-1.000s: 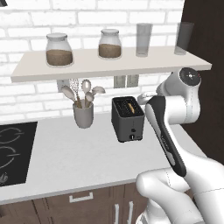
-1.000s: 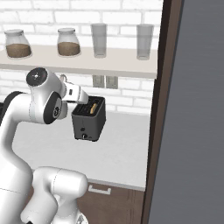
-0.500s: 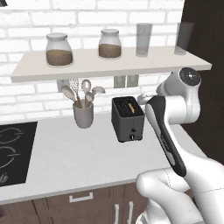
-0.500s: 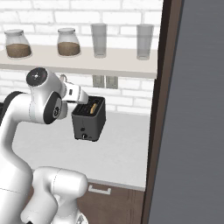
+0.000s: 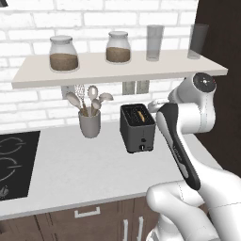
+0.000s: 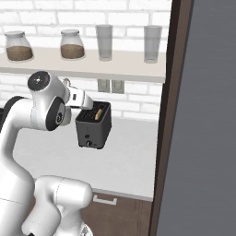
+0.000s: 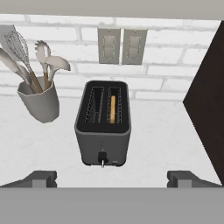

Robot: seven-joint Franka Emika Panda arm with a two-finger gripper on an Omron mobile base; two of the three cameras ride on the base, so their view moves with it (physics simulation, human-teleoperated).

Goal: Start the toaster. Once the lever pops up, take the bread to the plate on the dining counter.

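The dark grey toaster [image 5: 137,135] [image 6: 94,130] [image 7: 103,136] stands on the white kitchen counter against the brick wall. A slice of tan bread [image 7: 113,109] [image 5: 140,115] [image 6: 97,114] sits upright in one of its two slots; the other slot is empty. A small lever [image 7: 103,158] sits low on the toaster's front. My gripper [image 7: 115,180] hovers in front of and above the toaster, open wide, its fingertips [image 7: 42,178] on either side and nothing between them. The plate and the dining counter are out of view.
A grey utensil cup [image 5: 89,125] [image 7: 38,103] stands left of the toaster. Overhead runs a shelf [image 5: 117,70] with jars and glasses. A black cooktop [image 5: 14,160] lies far left. A dark tall cabinet [image 6: 203,115] [image 7: 205,100] closes off the right side.
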